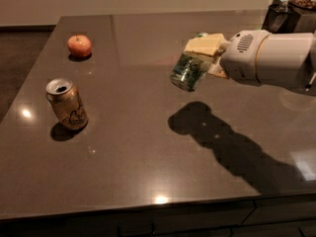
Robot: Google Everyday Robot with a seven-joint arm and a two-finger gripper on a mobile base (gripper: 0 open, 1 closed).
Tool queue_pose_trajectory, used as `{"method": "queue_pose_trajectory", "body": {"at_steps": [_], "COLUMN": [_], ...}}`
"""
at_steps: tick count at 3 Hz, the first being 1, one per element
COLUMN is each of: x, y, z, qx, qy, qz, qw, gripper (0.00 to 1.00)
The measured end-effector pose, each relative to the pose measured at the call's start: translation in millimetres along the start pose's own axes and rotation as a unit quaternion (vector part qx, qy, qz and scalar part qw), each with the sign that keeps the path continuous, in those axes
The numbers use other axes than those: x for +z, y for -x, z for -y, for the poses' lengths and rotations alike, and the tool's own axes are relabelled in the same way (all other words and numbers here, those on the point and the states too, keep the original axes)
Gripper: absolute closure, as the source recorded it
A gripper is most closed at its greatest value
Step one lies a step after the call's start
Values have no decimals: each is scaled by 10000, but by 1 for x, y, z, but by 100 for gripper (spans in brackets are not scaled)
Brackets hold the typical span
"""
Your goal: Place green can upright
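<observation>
One green can (190, 72) held tilted in the air above the desk (138, 147), right of centre, clear of the surface. Gripper (200, 60) reaching in from the right, jaws clenched around the can's upper part. Orange-tan can (67, 105) upright near the left edge; apple (79, 46) farther back, well apart. Dark shadow (197, 120) on the desk beneath.

Dim, warm overhead light; the claw (198, 59), clutching the green can (188, 73) above the worktop (123, 157), drops a dark shadow (197, 123) below itself, with glare spots (160, 200) lower-left.
</observation>
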State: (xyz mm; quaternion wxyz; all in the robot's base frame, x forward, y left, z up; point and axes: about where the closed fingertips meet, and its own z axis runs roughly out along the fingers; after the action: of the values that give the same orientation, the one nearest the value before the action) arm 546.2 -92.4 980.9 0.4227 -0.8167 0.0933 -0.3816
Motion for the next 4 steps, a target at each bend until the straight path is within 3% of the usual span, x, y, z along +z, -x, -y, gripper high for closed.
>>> {"method": "queue_pose_trajectory", "body": {"at_steps": [1,2,3,4], "x": [-1,0,4,7], "y": [12,27,35,43], "z": [0,5,12,12], "qx": [-683,-1631,-2625,-3649], "qy": [-405,-640,-798,-836], "qz": [-8,-224,-567,-800], "qw": [9968,9843,9600,9238], "gripper": [100,100,100,100]}}
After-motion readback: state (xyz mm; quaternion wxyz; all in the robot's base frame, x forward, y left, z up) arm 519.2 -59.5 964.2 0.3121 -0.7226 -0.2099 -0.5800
